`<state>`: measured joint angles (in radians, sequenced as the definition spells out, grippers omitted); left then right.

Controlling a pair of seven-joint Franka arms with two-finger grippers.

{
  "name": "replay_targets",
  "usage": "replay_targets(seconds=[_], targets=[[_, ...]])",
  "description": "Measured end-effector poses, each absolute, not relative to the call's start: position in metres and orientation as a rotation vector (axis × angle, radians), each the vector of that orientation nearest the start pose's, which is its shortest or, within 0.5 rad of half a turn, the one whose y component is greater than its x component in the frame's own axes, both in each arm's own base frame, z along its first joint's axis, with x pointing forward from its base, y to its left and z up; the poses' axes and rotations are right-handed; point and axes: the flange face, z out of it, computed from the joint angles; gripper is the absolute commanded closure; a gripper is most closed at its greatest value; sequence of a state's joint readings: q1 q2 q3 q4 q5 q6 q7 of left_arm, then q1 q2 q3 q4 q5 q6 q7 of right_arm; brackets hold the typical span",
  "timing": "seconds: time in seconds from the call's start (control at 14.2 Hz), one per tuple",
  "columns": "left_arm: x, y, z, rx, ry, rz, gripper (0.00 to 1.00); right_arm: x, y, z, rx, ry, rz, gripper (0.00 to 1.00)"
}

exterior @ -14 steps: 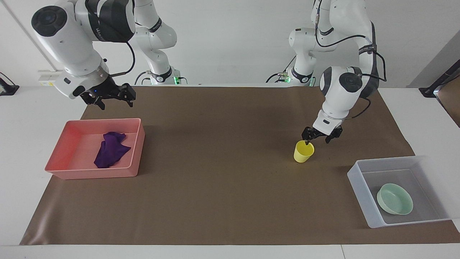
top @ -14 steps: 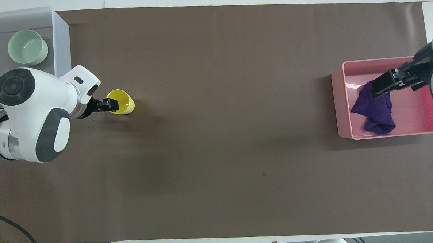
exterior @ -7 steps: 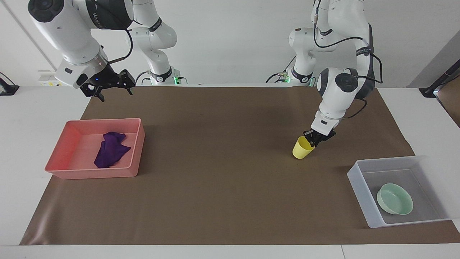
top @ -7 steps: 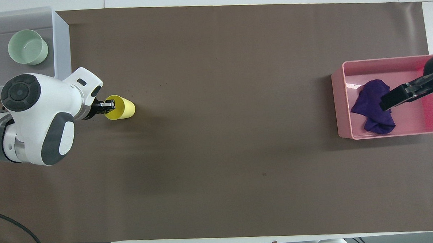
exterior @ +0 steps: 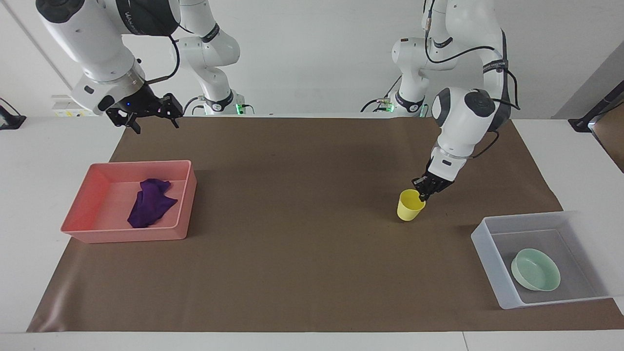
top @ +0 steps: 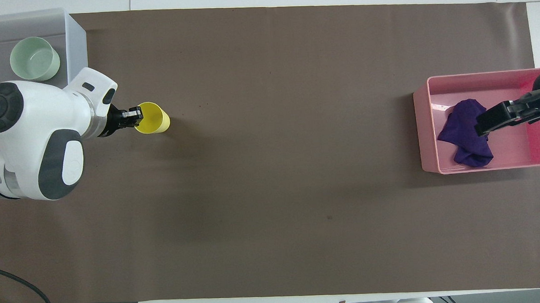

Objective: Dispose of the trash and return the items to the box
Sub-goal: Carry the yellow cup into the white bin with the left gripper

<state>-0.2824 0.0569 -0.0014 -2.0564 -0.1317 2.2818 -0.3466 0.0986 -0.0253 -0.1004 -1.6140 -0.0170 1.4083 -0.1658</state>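
The table cover (exterior: 292,273) looks like matt brown paper. The pink tray (exterior: 78,229) and the yellow cup (exterior: 409,207) look like smooth plastic, and the box (exterior: 487,263) is translucent, faintly frosted plastic. The purple trash (exterior: 148,204) is soft, wrinkled cloth. The mint bowl (exterior: 535,270) has a smooth, slightly glossy surface.

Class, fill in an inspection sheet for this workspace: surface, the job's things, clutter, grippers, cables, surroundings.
Surface: brown mat on a white table.
Job's things: purple cloth in the pink tray; green bowl in the clear bin; yellow cup tilted, outside the bin.
Clutter: nothing seen.
Grippers: left gripper shut on the cup's rim; right gripper open, raised, waiting.
Cables: black cables on both arms; one near the table's edge.
Surroundings: white wall.
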Motion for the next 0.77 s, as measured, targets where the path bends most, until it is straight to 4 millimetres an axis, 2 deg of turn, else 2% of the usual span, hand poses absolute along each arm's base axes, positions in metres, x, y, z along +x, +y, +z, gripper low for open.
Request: replay_targets(seconds=[0.14,0.28,0.35,0.42,0.56,0.7,0.77], targets=[[0.578,-0.149,0.486,-3.295,-0.335,-0.224,1.00,0.527,-0.004,0.605,-3.118,-0.254,0.284,0.00],[0.612,-0.104,0.542,-3.282,-0.462,-0.261,1.00,0.527,-0.004,0.605,-3.118,-0.254,0.284,0.00],[0.631,-0.071,0.558,-3.264,-0.545,-0.288,1.00,0.527,-0.004,0.605,-3.118,-0.253,0.284,0.00],[0.649,-0.029,0.562,-3.239,-0.617,-0.322,1.00,0.527,-0.004,0.605,-3.118,-0.252,0.284,0.00],[0.679,0.061,0.540,-3.199,-0.664,-0.358,1.00,0.527,-0.007,0.605,-3.118,-0.244,0.284,0.00],[0.702,0.124,0.499,-3.157,-0.741,-0.420,1.00,0.526,-0.010,0.607,-3.119,-0.235,0.278,0.00],[0.711,0.139,0.477,-3.145,-0.766,-0.440,1.00,0.525,-0.011,0.610,-3.119,-0.233,0.271,0.00]])
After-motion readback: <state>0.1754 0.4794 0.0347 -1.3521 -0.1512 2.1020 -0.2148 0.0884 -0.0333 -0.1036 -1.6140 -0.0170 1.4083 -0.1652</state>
